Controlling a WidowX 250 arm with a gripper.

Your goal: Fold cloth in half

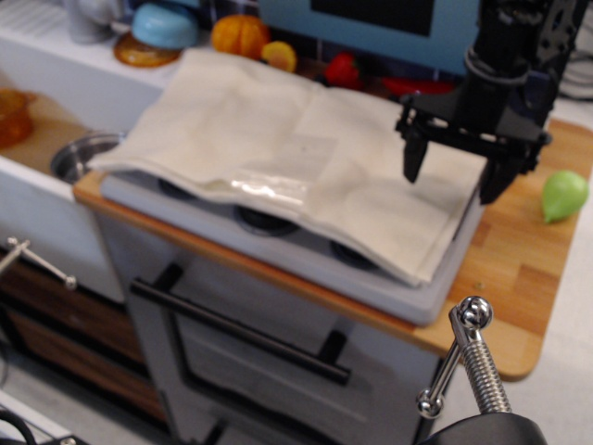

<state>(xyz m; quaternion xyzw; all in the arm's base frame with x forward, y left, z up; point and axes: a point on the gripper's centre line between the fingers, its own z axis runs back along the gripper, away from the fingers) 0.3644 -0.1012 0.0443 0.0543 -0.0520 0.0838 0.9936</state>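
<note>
The cream cloth [278,148] lies spread over the grey toy stovetop [435,297], doubled over with layered edges at the right and front. A shiny clear patch [269,181] sits near its front edge. My black gripper [449,176] hangs open and empty just above the cloth's right edge. One fingertip [413,169] is over the cloth. The other fingertip [488,191] is over the stove's right rim by the wooden counter. The frame is slightly blurred.
A green pear-shaped toy [563,193] lies on the wooden counter [519,269] at right. A steel pot [79,153] sits in the sink at left. A pumpkin [239,33], a strawberry [343,69] and a blue bowl [165,23] stand behind. The oven handle [236,329] is below.
</note>
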